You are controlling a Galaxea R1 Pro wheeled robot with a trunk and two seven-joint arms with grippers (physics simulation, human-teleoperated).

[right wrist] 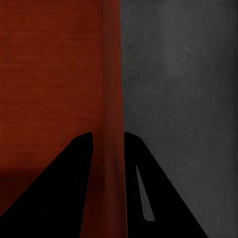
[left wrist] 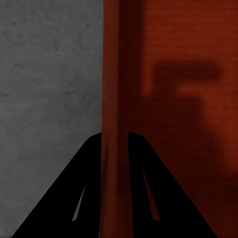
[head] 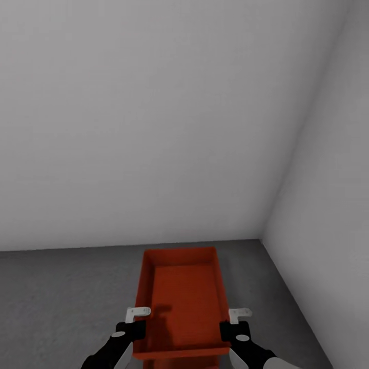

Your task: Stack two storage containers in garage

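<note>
Head view puts an orange-red storage container [head: 182, 302] low in the middle, lidless, its long axis running away from the robot toward a corner where two pale grey walls [head: 154, 118] meet the dark grey concrete floor [head: 61, 292]. A second band of the same orange-red [head: 179, 363] shows just under its near edge at the bottom of the picture; whether that is another bin beneath cannot be told. The left gripper [head: 134, 328] sits at the container's left long wall and the right gripper [head: 231, 328] at its right long wall, opposite each other near the robot's end of the bin. Both black forearms rise from the bottom corners and angle inward, each with a white bracket on top just past the wrist. Whether the bin rests on anything or hangs in the air between the arms cannot be judged here. Left wrist view adds the grip itself: the left gripper [left wrist: 115, 148] has its two dark fingers [left wrist: 84, 188] straddling the upright wall of the storage container [left wrist: 173, 74], one outside over the mottled floor [left wrist: 49, 74], one inside over the bin's bottom, where a gripper-shaped shadow falls. Right wrist view mirrors this, the right gripper [right wrist: 108, 146] clamped across the opposite wall of the storage container [right wrist: 49, 74], with the floor [right wrist: 178, 89] beyond it.
</note>
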